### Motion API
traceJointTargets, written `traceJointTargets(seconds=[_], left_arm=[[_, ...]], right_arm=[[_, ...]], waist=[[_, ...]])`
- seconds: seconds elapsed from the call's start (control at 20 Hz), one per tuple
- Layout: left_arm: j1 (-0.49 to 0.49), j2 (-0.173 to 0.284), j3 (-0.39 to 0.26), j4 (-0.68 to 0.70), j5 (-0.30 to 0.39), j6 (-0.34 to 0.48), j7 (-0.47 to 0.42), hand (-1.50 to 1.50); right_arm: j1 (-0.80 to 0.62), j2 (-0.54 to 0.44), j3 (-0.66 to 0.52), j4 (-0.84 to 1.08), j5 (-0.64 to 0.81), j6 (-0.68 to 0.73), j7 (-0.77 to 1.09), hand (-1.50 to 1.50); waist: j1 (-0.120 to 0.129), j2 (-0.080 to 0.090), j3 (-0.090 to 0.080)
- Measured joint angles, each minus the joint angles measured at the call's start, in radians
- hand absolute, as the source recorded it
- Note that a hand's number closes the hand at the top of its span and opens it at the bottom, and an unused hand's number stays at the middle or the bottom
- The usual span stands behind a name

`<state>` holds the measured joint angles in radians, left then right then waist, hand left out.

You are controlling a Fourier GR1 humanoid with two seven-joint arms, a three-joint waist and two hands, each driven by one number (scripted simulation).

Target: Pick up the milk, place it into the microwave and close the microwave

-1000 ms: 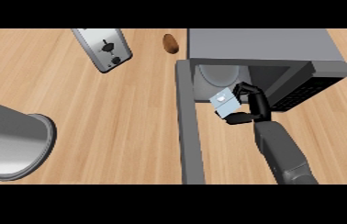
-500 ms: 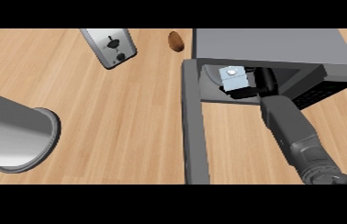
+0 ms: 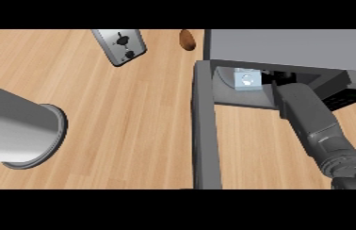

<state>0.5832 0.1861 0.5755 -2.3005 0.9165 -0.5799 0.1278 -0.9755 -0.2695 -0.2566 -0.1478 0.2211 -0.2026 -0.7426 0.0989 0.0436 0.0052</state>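
Fingers (image 3: 277, 76) of right hand (image 3: 280, 78) mostly hidden inside microwave (image 3: 278, 47), can't tell their state; milk (image 3: 246, 79) sits inside, just left of them; door (image 3: 207, 130) open.

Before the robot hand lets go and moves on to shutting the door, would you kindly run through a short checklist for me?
1. Small pale milk carton inside the grey microwave cavity: ok.
2. Carton resting on the cavity floor: cannot tell.
3. Right robot hand released from the carton: cannot tell, mostly hidden in the cavity.
4. Grey microwave door open, swung out toward the robot: ok.
5. Right forearm out of the doorway before closing: not ok.
6. Left robot hand available: cannot tell, not in view.
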Motion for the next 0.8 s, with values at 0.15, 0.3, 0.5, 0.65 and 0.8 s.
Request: traceJointTargets(seconds=[0.15,0.3,0.5,0.65,0.8], left_arm=[[-0.021,0.013,0.0,0.005,0.003,0.004,0.003,-1.5],[-0.036,0.024,-0.002,0.011,0.005,0.004,0.006,-1.5],[-0.057,0.039,-0.006,0.007,0.01,0.01,0.013,-1.5],[-0.074,0.046,-0.007,0.019,0.003,0.011,0.013,-1.5],[-0.088,0.056,-0.008,0.022,0.002,0.015,0.018,-1.5]], right_arm=[[-0.026,-0.02,-0.003,0.01,0.005,-0.047,0.021,1.5],[-0.029,-0.031,-0.013,0.022,0.001,-0.081,0.031,1.5],[-0.03,-0.037,-0.025,0.037,-0.009,-0.12,0.042,1.5],[-0.032,-0.042,-0.04,0.045,-0.026,-0.14,0.046,1.5],[-0.031,-0.046,-0.047,0.053,-0.034,-0.162,0.045,1.5]], waist=[[0.012,0.007,0.0],[0.02,0.008,-0.002],[0.028,0.006,-0.006],[0.032,0.007,-0.008],[0.038,0.006,-0.011]])
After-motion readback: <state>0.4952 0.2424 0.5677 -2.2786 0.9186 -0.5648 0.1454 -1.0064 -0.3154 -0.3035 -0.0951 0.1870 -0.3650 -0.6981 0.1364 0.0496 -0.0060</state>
